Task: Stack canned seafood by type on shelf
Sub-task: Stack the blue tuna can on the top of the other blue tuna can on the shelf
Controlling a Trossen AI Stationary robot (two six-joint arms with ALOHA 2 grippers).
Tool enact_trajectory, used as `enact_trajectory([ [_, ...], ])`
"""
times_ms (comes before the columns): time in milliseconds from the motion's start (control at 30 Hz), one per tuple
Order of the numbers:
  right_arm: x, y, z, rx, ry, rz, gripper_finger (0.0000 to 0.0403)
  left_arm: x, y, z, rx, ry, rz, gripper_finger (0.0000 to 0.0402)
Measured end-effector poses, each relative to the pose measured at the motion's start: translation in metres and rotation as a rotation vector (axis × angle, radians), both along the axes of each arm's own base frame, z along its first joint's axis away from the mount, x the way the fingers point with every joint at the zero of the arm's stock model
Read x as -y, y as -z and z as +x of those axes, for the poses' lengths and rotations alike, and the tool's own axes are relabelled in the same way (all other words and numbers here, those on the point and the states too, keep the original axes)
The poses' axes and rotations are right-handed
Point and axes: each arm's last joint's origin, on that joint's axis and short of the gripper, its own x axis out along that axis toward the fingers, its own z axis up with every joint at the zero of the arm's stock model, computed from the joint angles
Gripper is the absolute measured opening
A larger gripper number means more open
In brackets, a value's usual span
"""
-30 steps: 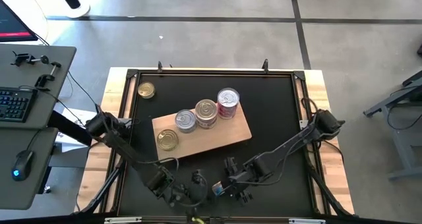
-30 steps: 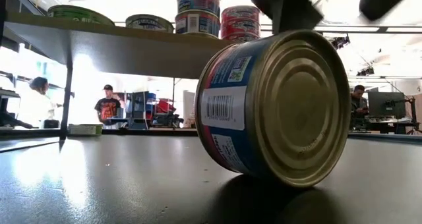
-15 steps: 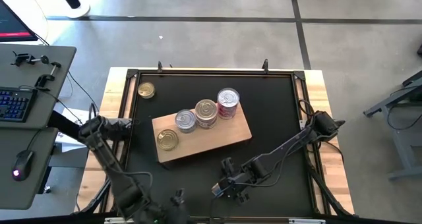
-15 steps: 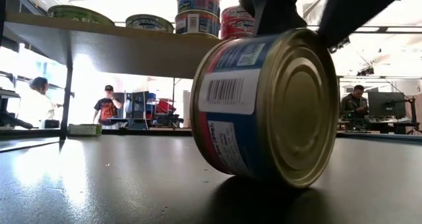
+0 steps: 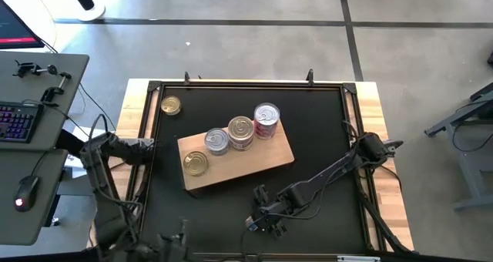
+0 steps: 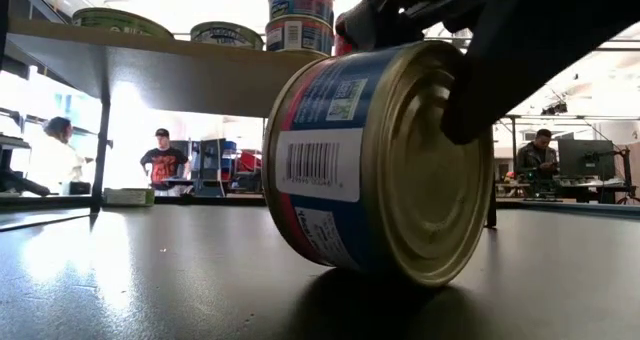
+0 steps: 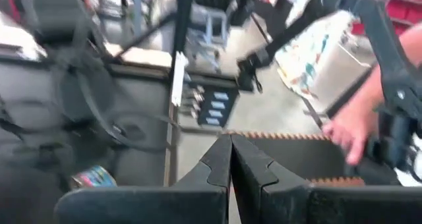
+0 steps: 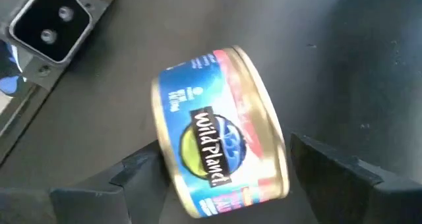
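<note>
Right gripper (image 5: 259, 218) is down low at about 6 o'clock on the black counter (image 5: 323, 123), fingers spread wide w/ one on each side of a blue-label tin (image 8: 217, 155). The tin is on its edge, rolling-style, gold end (image 6: 425, 160) facing the low cam, barcode on its side. In the wrist view the fingers flank it; can't tell if they actually press it or just bracket it.

Shelf (image 5: 273, 158), the light-brown board, lies mid-counter, slanted. On it: a gold-top tin (image 5: 196, 163) at the 8 o'clock end, then a silver-top tin (image 5: 216, 141), then a gold-top stack (image 5: 240, 131), then the taller red-label stack (image 5: 266, 119) toward 1 o'clock. These last three are in a row, touching or nearly so. One more gold-top tin (image 5: 170, 105) is alone on the counter at approx 10 o'clock, well apart from the shelf.

Left gripper (image 7: 231, 159) is pulled off the counter's 7 o'clock corner, fingers closed tight together, nothing between them. A person's hand (image 7: 349, 128) shows beyond it in the left wrist view. People stand in the room bkgd in the low view.
</note>
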Motion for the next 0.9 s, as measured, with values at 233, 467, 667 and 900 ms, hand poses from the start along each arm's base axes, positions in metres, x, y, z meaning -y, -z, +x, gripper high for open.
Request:
enact_trajectory([
  [233,-0.001,0.001,0.001,0.003,0.007,0.020,0.0227,-0.013,-0.030,-0.029,0.114,-0.057,0.083,0.0000],
  [467,-0.007,-0.003,0.004,0.032,0.020,0.073,0.0174,-0.026,-0.054,-0.058,0.197,-0.104,0.166,0.0000],
  [667,-0.021,-0.064,0.008,0.130,0.038,0.149,0.0174,-0.035,-0.070,-0.084,0.246,-0.130,0.224,0.0000],
  [900,-0.011,-0.166,0.002,0.376,0.050,-0.189,0.0174,-0.044,-0.073,-0.108,0.274,-0.227,0.346,0.0000],
])
